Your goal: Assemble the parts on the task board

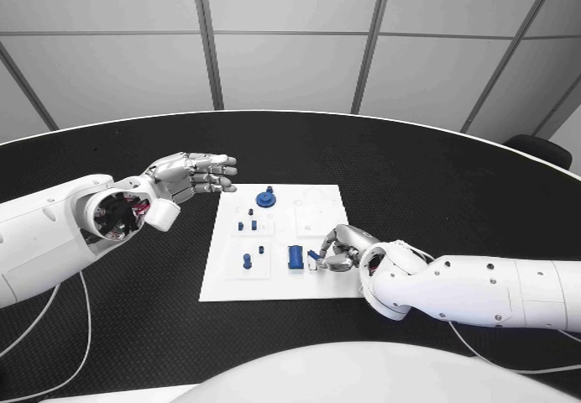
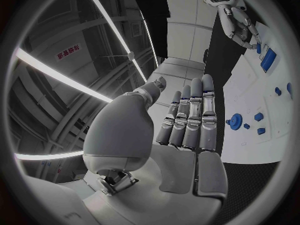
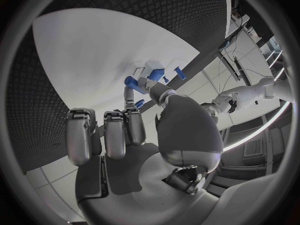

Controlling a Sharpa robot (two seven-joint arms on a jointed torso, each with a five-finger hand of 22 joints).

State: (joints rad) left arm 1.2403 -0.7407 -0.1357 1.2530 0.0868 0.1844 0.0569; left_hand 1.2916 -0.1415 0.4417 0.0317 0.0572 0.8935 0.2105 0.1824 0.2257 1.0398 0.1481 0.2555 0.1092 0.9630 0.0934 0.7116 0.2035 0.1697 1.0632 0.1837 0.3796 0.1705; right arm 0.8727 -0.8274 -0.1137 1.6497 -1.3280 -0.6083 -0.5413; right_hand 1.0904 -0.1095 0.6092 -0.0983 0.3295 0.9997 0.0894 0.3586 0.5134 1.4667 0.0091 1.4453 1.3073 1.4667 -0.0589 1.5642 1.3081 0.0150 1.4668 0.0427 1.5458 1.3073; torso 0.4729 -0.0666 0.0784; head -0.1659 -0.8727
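Note:
The white task board (image 1: 276, 281) lies mid-table with blue parts on it: a round knobbed part (image 1: 265, 199), small pegs (image 1: 246, 225), another peg (image 1: 247, 260) and a rectangular block (image 1: 295, 256). My right hand (image 1: 340, 249) rests low over the board's right side, thumb and a finger pinching a small blue part (image 3: 130, 81) just beside the block (image 3: 155, 75). My left hand (image 1: 194, 175) hovers above the table left of the board's far corner, fingers stretched out side by side (image 2: 187, 120) and holding nothing. The left wrist view shows the round part (image 2: 235, 120) and the right hand (image 2: 240, 25).
The black round table (image 1: 145, 319) spreads around the board on all sides. A white cable (image 1: 85, 311) runs across the table under my left arm, and another cable (image 1: 484, 353) lies under the right arm.

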